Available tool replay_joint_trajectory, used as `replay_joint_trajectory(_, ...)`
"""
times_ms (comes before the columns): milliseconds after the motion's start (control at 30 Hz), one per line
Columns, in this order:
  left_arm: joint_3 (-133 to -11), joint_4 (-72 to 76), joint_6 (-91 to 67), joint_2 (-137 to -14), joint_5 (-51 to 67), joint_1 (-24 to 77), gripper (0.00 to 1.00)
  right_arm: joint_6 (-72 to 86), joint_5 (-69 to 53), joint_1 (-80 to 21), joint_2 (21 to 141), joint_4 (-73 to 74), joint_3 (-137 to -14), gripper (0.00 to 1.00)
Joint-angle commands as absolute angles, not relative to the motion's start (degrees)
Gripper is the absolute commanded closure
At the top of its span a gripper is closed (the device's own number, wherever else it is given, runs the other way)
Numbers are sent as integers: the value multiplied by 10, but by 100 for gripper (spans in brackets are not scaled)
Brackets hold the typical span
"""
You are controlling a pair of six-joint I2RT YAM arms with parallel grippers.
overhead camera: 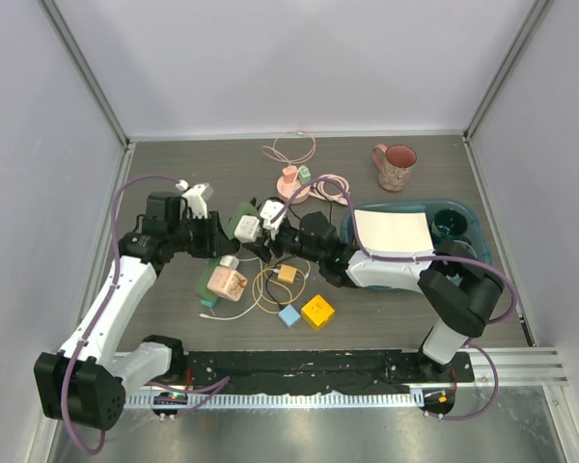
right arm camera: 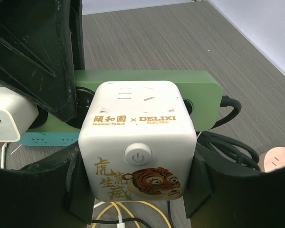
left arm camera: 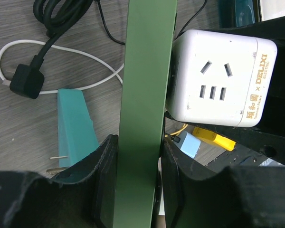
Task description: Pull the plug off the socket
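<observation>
A green power strip (overhead camera: pixel 238 214) is clamped edge-on between my left gripper's (left arm camera: pixel 137 161) black fingers (left arm camera: pixel 102 180); it runs up the left wrist view (left arm camera: pixel 142 85). A white Delixi cube plug (right arm camera: pixel 137 137) with a tiger picture sits with its back against the strip's face (right arm camera: pixel 202 92), no gap showing. My right gripper (right arm camera: pixel 137 178) is shut on the cube's two sides. In the top view the cube (overhead camera: pixel 271 214) is between the left gripper (overhead camera: pixel 217 233) and the right gripper (overhead camera: pixel 288 230). The cube also shows in the left wrist view (left arm camera: pixel 218 80).
A second white charger (right arm camera: pixel 7 118) sits in the strip. On the table are a teal plug (left arm camera: pixel 76 128), a black cable (left arm camera: pixel 52 28), a yellow plug (left arm camera: pixel 213 138), a pink-and-green socket (overhead camera: pixel 222 282), yellow (overhead camera: pixel 317 311) and blue (overhead camera: pixel 289 315) cubes, a mug (overhead camera: pixel 396 166) and a teal tray (overhead camera: pixel 468 210).
</observation>
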State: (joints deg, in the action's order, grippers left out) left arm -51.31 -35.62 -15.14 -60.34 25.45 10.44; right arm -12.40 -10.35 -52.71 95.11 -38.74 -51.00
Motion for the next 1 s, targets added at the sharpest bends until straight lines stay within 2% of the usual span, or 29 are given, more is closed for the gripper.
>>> replay_joint_trajectory(0, -533, -306, -171, -602, 57, 68, 100, -115, -107, -530, 902, -433, -527, 99)
replay_joint_trajectory(133, -538, -315, -176, -613, 36, 67, 100, -161, -20, -557, 914, -318, -581, 99)
replay_joint_trajectory(300, -537, -316, -178, -608, 20, 67, 100, -147, -11, -559, 895, -307, -590, 99)
replay_joint_trajectory(400, -537, -317, -180, -608, 13, 67, 100, -111, -8, -550, 882, -315, -578, 99)
replay_joint_trajectory(533, -538, -319, -181, -610, 11, 67, 100, -51, -63, -528, 860, -396, -527, 99)
replay_joint_trajectory(700, -535, -318, -181, -608, 8, 67, 100, -70, -98, -527, 855, -442, -483, 99)
replay_joint_trajectory(967, -533, -317, -177, -606, 6, 67, 100, -118, -82, -536, 867, -237, -605, 99)
